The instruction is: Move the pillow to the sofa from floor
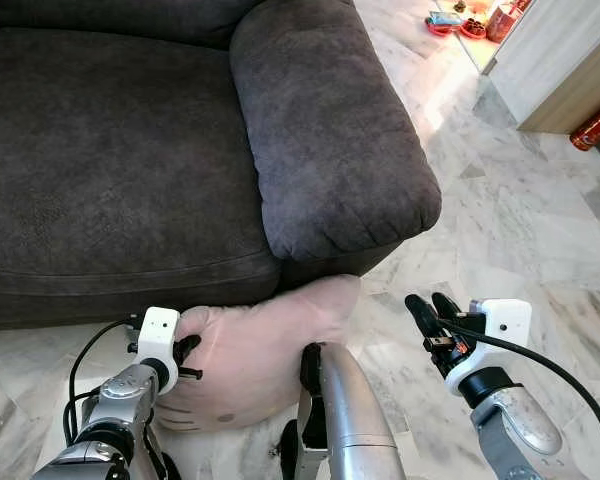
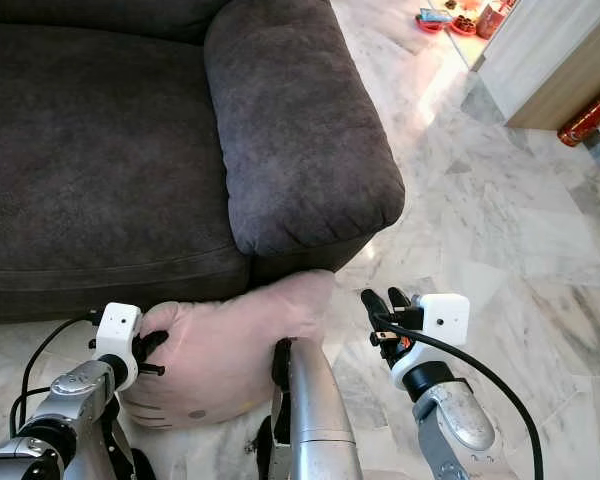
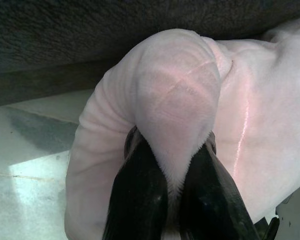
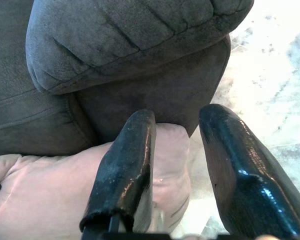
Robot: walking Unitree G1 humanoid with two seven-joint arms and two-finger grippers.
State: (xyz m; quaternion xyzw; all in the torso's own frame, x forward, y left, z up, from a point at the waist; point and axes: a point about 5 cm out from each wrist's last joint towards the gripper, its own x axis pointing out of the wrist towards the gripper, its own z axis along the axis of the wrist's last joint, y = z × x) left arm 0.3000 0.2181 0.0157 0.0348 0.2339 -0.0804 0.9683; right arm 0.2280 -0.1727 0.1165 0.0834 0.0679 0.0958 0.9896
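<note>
Left gripper fingers pinched on pillow fold; right gripper fingers parted beside pillow's corner, near sofa.

The pillow is pale pink and marked with a face. The sofa is dark charcoal grey with a suede-like nap. The floor is white marble veined in grey. Each end effector has glossy black fingers on a white housing, with silver arms and black cables. A red cylinder lies beside a light wood cabinet.
</note>
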